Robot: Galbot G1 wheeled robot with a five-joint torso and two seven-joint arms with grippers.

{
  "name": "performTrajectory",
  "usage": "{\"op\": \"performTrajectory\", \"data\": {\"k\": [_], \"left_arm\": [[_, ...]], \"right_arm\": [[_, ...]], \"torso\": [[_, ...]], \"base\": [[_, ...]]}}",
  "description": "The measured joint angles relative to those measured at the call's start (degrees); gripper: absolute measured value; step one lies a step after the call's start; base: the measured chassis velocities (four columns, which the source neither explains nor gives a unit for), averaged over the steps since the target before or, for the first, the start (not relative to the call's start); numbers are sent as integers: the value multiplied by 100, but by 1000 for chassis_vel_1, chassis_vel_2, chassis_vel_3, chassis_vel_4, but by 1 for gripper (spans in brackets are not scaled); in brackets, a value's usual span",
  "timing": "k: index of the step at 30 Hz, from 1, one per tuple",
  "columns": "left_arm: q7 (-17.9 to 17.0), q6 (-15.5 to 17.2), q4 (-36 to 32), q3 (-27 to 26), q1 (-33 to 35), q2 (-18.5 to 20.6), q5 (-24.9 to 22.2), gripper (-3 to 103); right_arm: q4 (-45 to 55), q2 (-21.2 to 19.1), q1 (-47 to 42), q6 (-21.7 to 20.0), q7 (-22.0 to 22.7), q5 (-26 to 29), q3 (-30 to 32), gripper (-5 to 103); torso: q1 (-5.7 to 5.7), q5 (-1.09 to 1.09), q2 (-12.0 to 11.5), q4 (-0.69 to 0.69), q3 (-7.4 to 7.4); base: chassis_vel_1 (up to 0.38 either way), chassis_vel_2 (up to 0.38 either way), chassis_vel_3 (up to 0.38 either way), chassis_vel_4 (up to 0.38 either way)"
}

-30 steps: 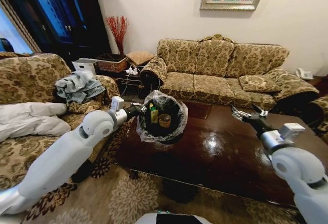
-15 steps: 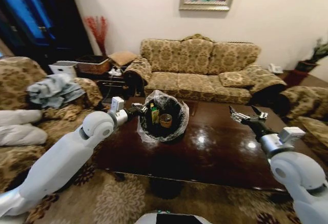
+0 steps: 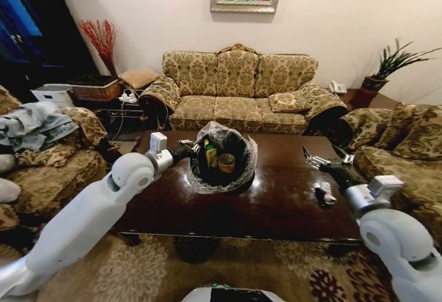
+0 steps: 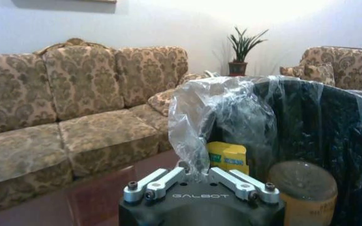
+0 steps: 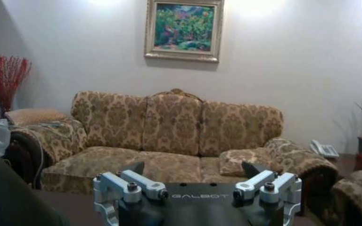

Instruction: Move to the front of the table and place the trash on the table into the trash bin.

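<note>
My left gripper (image 3: 185, 151) is shut on the rim of the trash bin (image 3: 222, 165), a black bin lined with a clear crinkled bag, held over the left half of the dark glossy table (image 3: 276, 209). In the left wrist view the gripper (image 4: 197, 175) pinches the bag-covered rim (image 4: 231, 108). Inside the bin lie a yellow and green box and a round brownish can (image 3: 226, 162) (image 4: 303, 188). One small silvery piece of trash (image 3: 323, 193) rests on the table's right side. Above it my right gripper (image 3: 328, 157) (image 5: 193, 183) hovers open and holds nothing.
A patterned sofa (image 3: 235, 84) stands behind the table, an armchair (image 3: 407, 150) at the right, and another sofa with clothes (image 3: 41, 136) at the left. A wicker basket (image 3: 93, 88) sits on a side table at the back left. A potted plant (image 3: 387, 63) is at the back right.
The whole head view has swung to the right, so the camera moved and the table's right end with the small silvery item came into view. Both arms keep their pose, with the bin still held.
</note>
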Motion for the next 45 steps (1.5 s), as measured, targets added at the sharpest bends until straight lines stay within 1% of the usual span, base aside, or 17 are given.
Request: {"op": "performTrajectory", "data": {"k": [2, 5, 10, 17, 20, 22, 23, 24, 26, 28, 30, 32, 33, 34, 36, 40, 45], "left_arm": [[-9, 19, -24, -46, 39, 4, 0, 2], [-16, 37, -78, -99, 92, 8, -3, 2], [-19, 49, -163, -178, 204, 2, 3, 2], [-12, 44, -285, -296, 405, -53, 108, 2], [-37, 25, -316, -392, 587, -127, 231, 2], [-27, 23, -326, -439, 662, -146, 255, 2], [13, 21, -333, -481, 737, -160, 284, 2], [97, 21, -334, -527, 818, -172, 332, 2], [176, 21, -334, -555, 872, -183, 381, 2], [279, 20, -333, -576, 959, -210, 468, 2], [294, 18, -329, -576, 977, -226, 485, 2], [300, 14, -315, -560, 1001, -251, 504, 2], [300, 14, -315, -560, 1001, -251, 504, 2], [306, 11, -316, -558, 1025, -250, 509, 2], [330, 8, -324, -587, 1130, -226, 529, 2], [324, 8, -323, -617, 1219, -199, 559, 2], [309, 8, -328, -617, 1243, -147, 555, 2]], "right_arm": [[16, -3, -3, -11, 13, 0, -18, 100], [40, 4, -15, -18, 46, -6, -53, 100], [82, 84, -75, -19, 85, -104, -163, 100], [-118, 225, -98, 41, 349, -212, -411, 100], [-610, 296, -66, 87, 563, -339, -677, 100], [-766, 326, -61, 37, 596, -358, -767, 100], [-891, 371, -52, -38, 615, -358, -842, 100], [-1034, 429, -20, -144, 626, -326, -961, 100], [-1148, 479, 29, -215, 633, -297, -1073, 100], [-1497, 591, 280, -289, 636, -271, -1451, 100], [-1656, 627, 414, -292, 648, -280, -1603, 100], [-2085, 756, 755, -303, 844, -285, -1939, 100], [-2085, 756, 755, -303, 844, -285, -1939, 100], [-2293, 837, 925, -325, 1015, -249, -2084, 100], [-2744, 975, 1254, -361, 1274, -129, -2328, 100], [-3222, 1158, 1613, -364, 1377, -53, -2539, 100], [-3655, 1366, 1932, -372, 1322, 110, -2690, 100]], "torso": [[1, 6, 0, 0, 1], [-1, 0, 0, -1, 0], [1, 1, 0, -2, 0], [0, 5, 0, 0, 0], [0, 6, 0, -3, 0], [0, 6, 0, -3, 0], [0, 2, 0, -3, 0], [0, -11, 0, -2, 0], [0, -11, 0, -1, 0], [0, 2, 0, 4, 0], [0, 1, 0, 4, 0], [1, 1, 0, 0, 0], [1, 1, 0, 0, 0], [1, 6, 0, -1, 1], [1, 4, 0, -2, 1], [1, 3, 0, 0, 1], [1, 2, 0, 1, 1]], "base": [[-338, -389, 356, 402], [-365, -399, 365, 399], [-330, -371, 357, 400], [-201, -238, 298, 321], [-51, -69, 62, 63], [0, 0, 0, 0], [0, 0, 0, 0], [21, 54, -2, -47], [40, 54, -2, -38], [57, 68, -17, -30], [53, 55, -12, -18], [0, 0, 0, 0], [0, 0, 0, 0], [0, 0, 0, 0], [0, 0, 0, 0], [0, 0, 0, 0], [0, 0, 0, 0]]}}
